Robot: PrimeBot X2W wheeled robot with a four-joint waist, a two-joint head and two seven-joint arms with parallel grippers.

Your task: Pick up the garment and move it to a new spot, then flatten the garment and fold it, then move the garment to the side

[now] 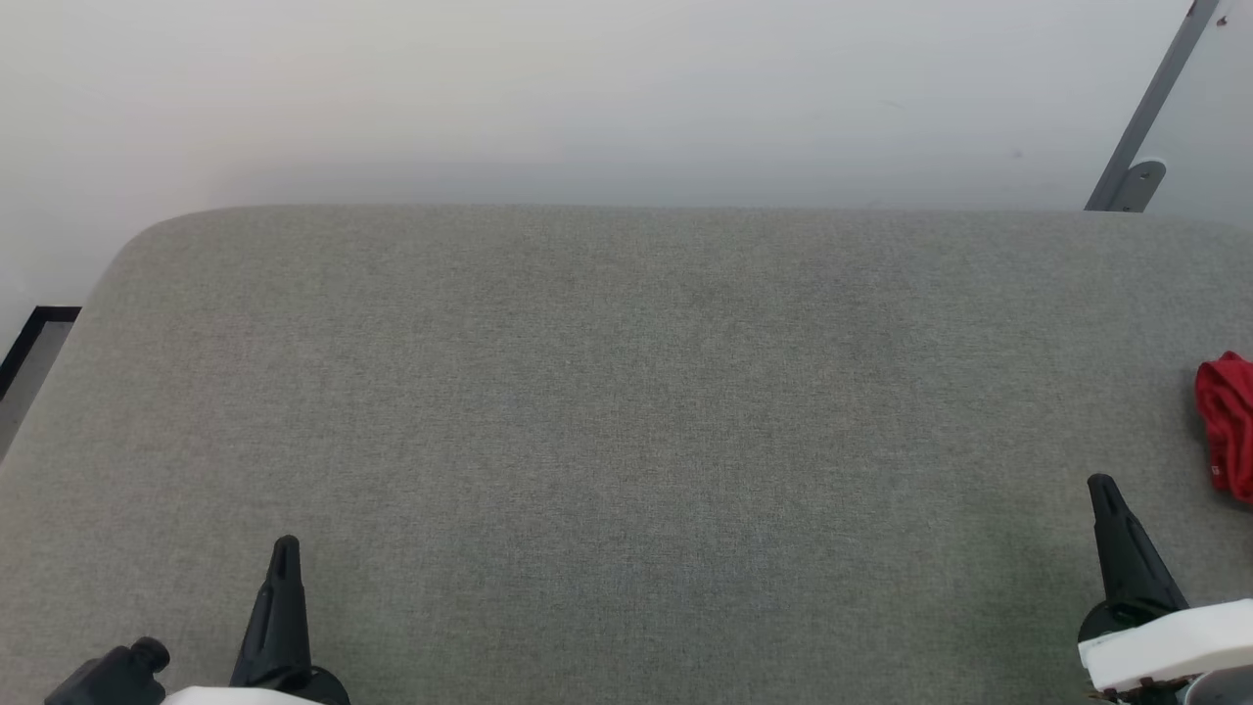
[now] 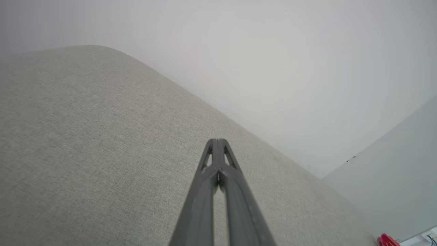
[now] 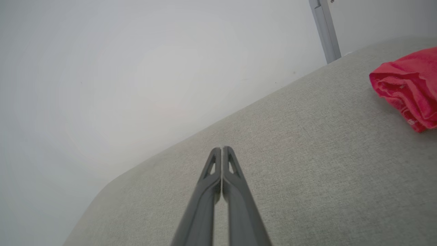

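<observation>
— What carried everything?
— A table (image 1: 587, 392) covered in grey fabric, its far left corner rounded.
— What lay on it?
— The garment (image 1: 1229, 426), red and folded up, far over on the right.

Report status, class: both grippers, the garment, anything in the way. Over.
Left gripper shut, empty. Right gripper shut, empty, nearest the garment. Garment folded at right edge of grey padded surface. Nothing seen between right gripper and garment.
</observation>
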